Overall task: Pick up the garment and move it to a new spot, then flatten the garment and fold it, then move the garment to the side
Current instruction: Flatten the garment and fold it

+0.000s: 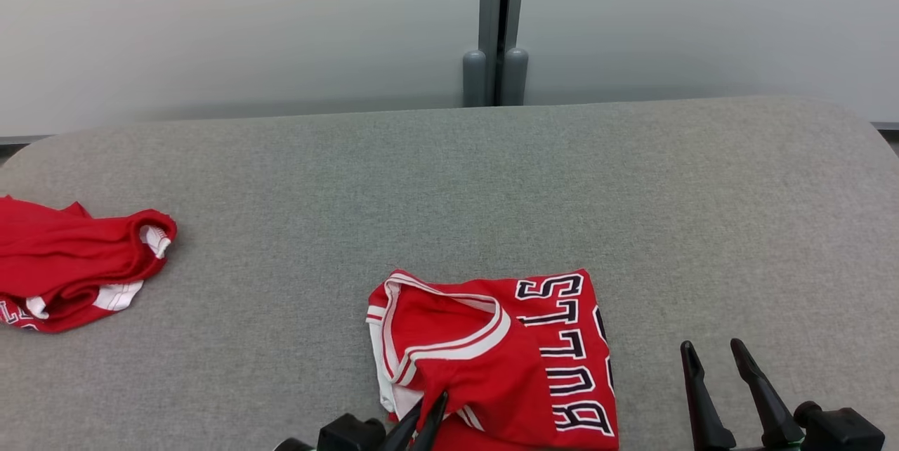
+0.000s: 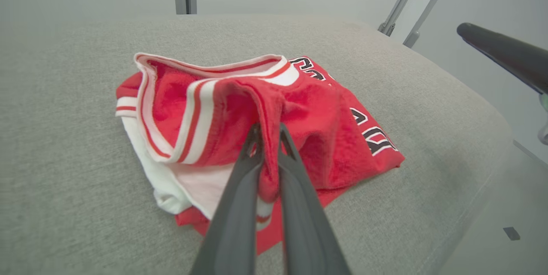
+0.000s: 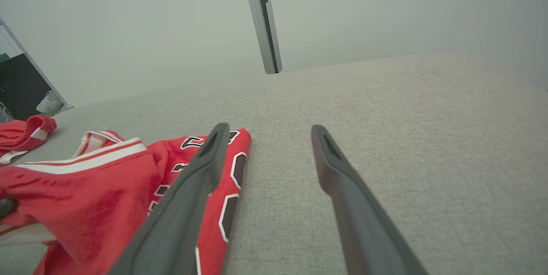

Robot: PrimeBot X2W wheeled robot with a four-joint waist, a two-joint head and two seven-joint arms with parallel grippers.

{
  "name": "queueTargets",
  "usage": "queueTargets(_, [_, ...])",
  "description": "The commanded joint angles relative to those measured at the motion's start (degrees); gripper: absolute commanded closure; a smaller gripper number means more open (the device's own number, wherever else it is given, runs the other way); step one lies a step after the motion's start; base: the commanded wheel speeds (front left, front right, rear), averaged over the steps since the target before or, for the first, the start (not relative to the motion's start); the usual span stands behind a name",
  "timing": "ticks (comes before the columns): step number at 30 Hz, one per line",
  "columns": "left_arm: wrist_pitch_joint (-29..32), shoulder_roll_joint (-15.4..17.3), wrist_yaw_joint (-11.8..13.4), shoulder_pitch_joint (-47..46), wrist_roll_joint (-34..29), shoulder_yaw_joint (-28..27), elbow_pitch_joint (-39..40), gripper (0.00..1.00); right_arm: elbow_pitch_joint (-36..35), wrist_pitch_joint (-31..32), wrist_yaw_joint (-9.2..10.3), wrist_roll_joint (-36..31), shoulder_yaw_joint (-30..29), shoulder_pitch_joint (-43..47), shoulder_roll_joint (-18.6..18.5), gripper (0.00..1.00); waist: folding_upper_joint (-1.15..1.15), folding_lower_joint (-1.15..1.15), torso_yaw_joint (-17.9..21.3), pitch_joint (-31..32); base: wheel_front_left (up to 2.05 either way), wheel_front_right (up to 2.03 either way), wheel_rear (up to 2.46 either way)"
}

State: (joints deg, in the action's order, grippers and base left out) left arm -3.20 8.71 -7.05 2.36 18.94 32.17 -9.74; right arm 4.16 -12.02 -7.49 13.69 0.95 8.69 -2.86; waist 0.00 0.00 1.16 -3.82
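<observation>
The garment (image 1: 506, 360) is bright red. Its neck and armhole edges are banded white with thin red stripes, its lettering is black outlined in white, and plain white cloth shows along its left edge. Under it the table (image 1: 449, 191) is a flecked mid-grey weave. Well to the garment's left, a second garment (image 1: 70, 261) is the same red with white trim. Beyond the garment the wall (image 1: 211, 15) is pale grey and the post (image 1: 495, 29) a darker grey. The left gripper (image 1: 431, 402) and right gripper (image 1: 712, 347) have charcoal fingers.

Lab-like test bay: grey felt-covered table (image 1: 449, 177), pale partition panels (image 1: 239, 22), grey metal post (image 1: 495, 22).
</observation>
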Motion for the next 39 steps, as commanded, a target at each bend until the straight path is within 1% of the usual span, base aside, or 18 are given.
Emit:
queueTargets(1, [-0.27,0.51,0.40,1.47,0.57,-0.32,-0.24,1.00,0.20,-0.25,-0.02,0.37,-0.37,0.41,-0.07,0.00,0.00,0.00,-0.66,0.08,0.00,0.00,0.00])
queueTargets(8, [2.03,1.50,0.48,4.56,2.28,0.76,-0.81,1.00,1.43,-0.43,-0.02,-0.03,-1.07,0.57,-0.07,0.00,0.00,0.00,-2.69,0.08,0.00,0.00,0.00])
queueTargets(13, [2.41,1.85,1.66,6.02,2.54,0.64,-1.74,1.00,2.32,-0.54,-0.02,-0.40,-1.50,0.37,-0.07,0.00,0.00,0.00,-3.42,0.26,0.00,0.00,0.00])
queueTargets(14, [2.01,2.03,2.10,6.07,2.21,0.45,-1.85,0.87,2.49,-0.52,-0.02,-0.43,-1.57,0.43,-0.07,0.00,0.00,0.00,-3.53,0.31,0.00,0.00,0.00])
queueTargets(15, [1.51,2.20,2.35,6.10,1.84,0.43,-1.93,0.00,2.63,-0.55,-0.02,-0.45,-1.68,0.49,-0.06,0.00,0.00,0.00,-3.64,0.38,0.00,0.00,0.00])
queueTargets(17, [0.91,2.56,2.85,5.88,0.83,0.56,-2.16,0.00,2.82,-0.59,-0.02,-0.46,-1.78,0.57,-0.07,0.00,0.00,0.00,-3.73,0.48,0.00,0.00,0.00])
queueTargets(21, [-2.58,1.80,3.42,5.65,0.91,0.05,-1.95,0.00,3.66,-0.65,-0.02,-0.49,-1.81,0.88,-0.07,0.00,0.00,0.00,-3.84,1.22,0.00,0.00,0.00])
queueTargets(27, [-8.88,2.00,5.62,4.02,0.67,-3.31,-0.62,0.00,3.26,-1.10,-0.02,-1.27,-2.33,0.47,-0.07,0.00,0.00,0.00,-3.32,2.05,0.00,0.00,0.00])
queueTargets(30, [-10.74,2.96,7.26,3.15,0.54,-6.47,0.39,0.00,2.65,-1.32,-0.02,-1.77,-2.39,0.31,-0.07,0.00,0.00,0.00,-2.89,2.58,0.00,0.00,0.00])
queueTargets(34, [-11.74,4.23,9.64,1.83,-0.21,-11.06,2.24,0.00,1.64,-1.66,-0.02,-2.07,-2.55,-0.21,-0.07,0.00,0.00,0.00,-2.41,2.98,0.00,0.00,0.00])
queueTargets(39, [-11.99,5.14,11.34,0.82,-1.40,-16.59,4.94,0.00,0.16,-2.35,-0.02,-1.71,-2.75,-0.76,-0.06,0.00,0.00,0.00,-1.93,3.33,0.00,0.00,0.00])
